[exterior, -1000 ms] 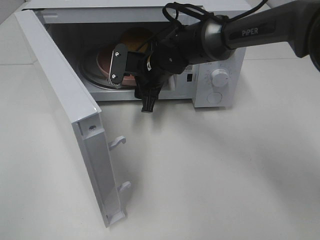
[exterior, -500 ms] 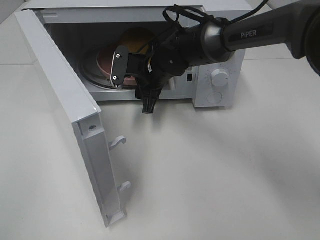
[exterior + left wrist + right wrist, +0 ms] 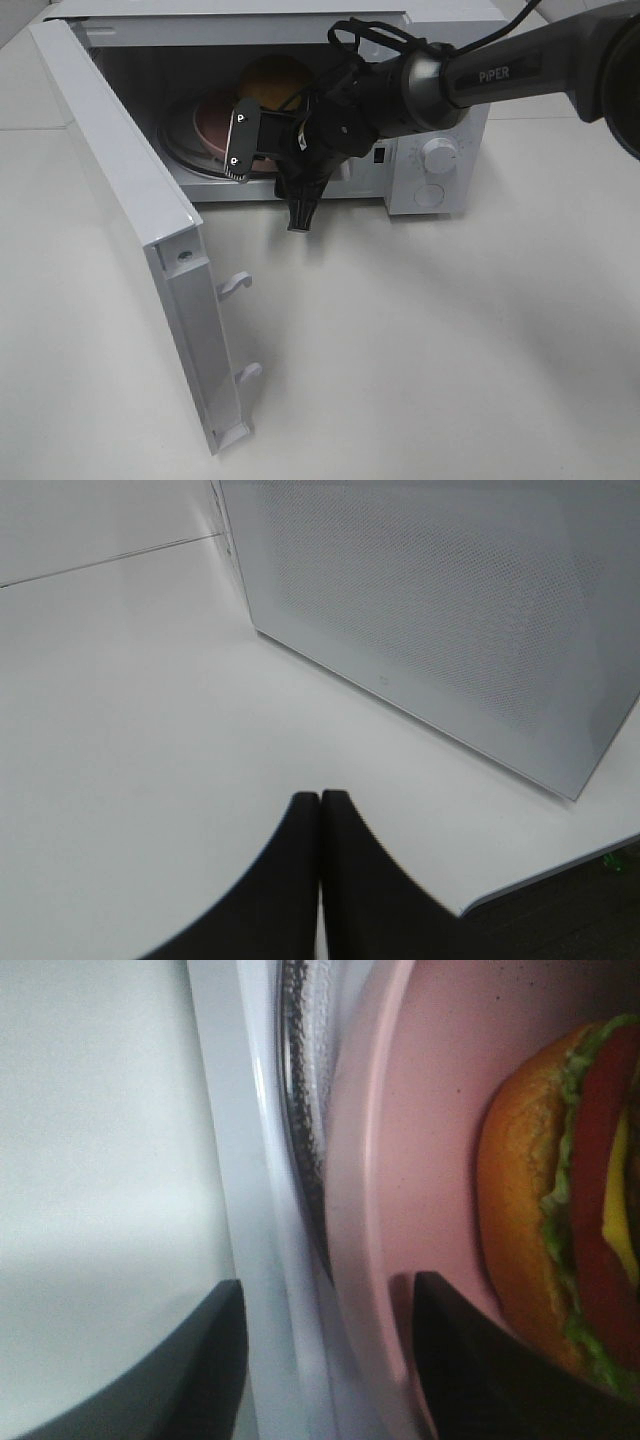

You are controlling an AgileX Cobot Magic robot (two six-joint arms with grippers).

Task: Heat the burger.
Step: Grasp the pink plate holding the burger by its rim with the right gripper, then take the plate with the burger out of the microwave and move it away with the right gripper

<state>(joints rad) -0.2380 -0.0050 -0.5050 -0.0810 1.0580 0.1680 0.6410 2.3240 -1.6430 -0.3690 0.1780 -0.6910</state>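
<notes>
Count: one white microwave oven (image 3: 440,150) with two round knobs, one round pink plate (image 3: 205,122), one burger, two dark robot arms of which only the right one is showing from above.
Burger: the burger with a golden-brown domed bun, green lettuce, red tomato and yellow cheese (image 3: 560,1210) is sitting on the pink plate inside the oven cavity, toward the back.
Burger's axis: it is tipped on its side with the dome facing the oven's open front; being round, it is showing no long axis that I can make out.
Plate: it is lying on the clear glass turntable (image 3: 185,160), near the front edge of the cavity floor.
Door: the white oven door (image 3: 130,230) is hanging wide open, swung out toward the table's near left.
Right claw: the right gripper (image 3: 320,1355) is hovering at the oven mouth with its jaws parted, one finger over the plate rim and one outside the sill; nothing is gripped between them.
Left claw: the left gripper (image 3: 320,825) is sitting over the white table (image 3: 120,700) beside the door's perforated panel, its fingers pressed together and holding nothing.
</notes>
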